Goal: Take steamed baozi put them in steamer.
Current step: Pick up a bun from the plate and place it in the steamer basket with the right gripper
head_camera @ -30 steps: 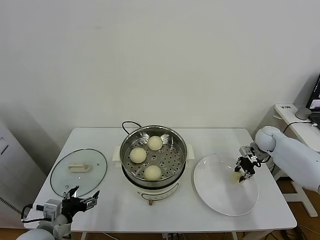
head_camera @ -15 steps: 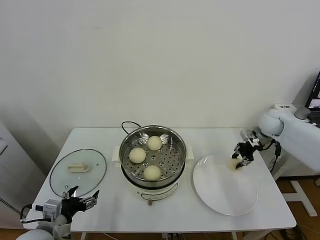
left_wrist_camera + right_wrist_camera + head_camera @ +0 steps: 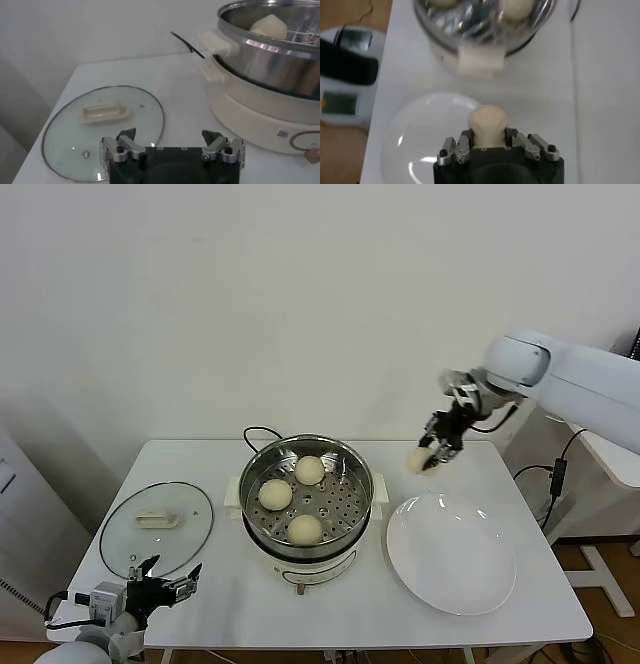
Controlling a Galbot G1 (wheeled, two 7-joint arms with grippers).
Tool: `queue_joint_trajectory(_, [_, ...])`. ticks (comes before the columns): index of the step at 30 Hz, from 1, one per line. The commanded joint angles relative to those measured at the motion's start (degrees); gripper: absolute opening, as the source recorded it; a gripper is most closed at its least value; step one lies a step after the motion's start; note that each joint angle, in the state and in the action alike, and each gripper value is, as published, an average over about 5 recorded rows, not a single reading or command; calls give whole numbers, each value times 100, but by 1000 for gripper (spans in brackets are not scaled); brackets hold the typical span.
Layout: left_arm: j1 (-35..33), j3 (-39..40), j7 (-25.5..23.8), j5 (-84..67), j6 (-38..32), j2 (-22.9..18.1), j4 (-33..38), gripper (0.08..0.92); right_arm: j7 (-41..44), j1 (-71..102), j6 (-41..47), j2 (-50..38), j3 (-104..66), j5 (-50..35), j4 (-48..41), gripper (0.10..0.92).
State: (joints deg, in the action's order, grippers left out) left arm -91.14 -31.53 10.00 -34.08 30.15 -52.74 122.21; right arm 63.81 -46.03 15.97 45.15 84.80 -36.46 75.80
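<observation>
The steamer [image 3: 308, 446] stands mid-table, and three steamed baozi [image 3: 309, 469] [image 3: 276, 494] [image 3: 305, 529] lie on its perforated floor. A further baozi [image 3: 418, 460] hangs in the air, pinched by my right gripper [image 3: 432, 453], which is high above the table between the steamer and the white plate [image 3: 495, 589]. The right wrist view shows that bun [image 3: 487, 121] squeezed between the fingers of the right gripper [image 3: 488, 136], with the steamer [image 3: 485, 35] beyond. My left gripper [image 3: 165, 577] rests open near the table's front left corner, and in its wrist view the left gripper [image 3: 172, 136] holds nothing.
A glass lid [image 3: 157, 526] with a cream handle lies flat at the table's left. The steamer's black cord [image 3: 260, 430] runs off behind it. A grey cabinet stands at the far left, and a white desk with gear at the far right.
My right gripper has lifted the baozi off the plate and carried it up and leftward toward the steamer. The left arm has not moved.
</observation>
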Motion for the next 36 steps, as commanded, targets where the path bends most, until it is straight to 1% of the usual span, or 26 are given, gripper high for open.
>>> queue_joint_trajectory(1, [0, 2, -6, 2, -7, -5, -12, 823, -919, -715, 1063, 1036, 616, -1659, 358, 413])
queue_joint_trajectory(5, [3, 4, -11, 2, -14, -13, -25, 823, -1284, -549, 1301, 1264, 543, -1781, 399, 413])
queue_joint_trajectory(15, [7, -2, -16, -1, -26, -47, -38, 823, -1810, 12, 1599, 1674, 500, -1714, 426, 415])
queue_joint_trajectory(36, [18, -44, -20, -15, -43, -97, -95, 823, -2258, 1020, 1726, 1786, 359, -1259, 348, 415])
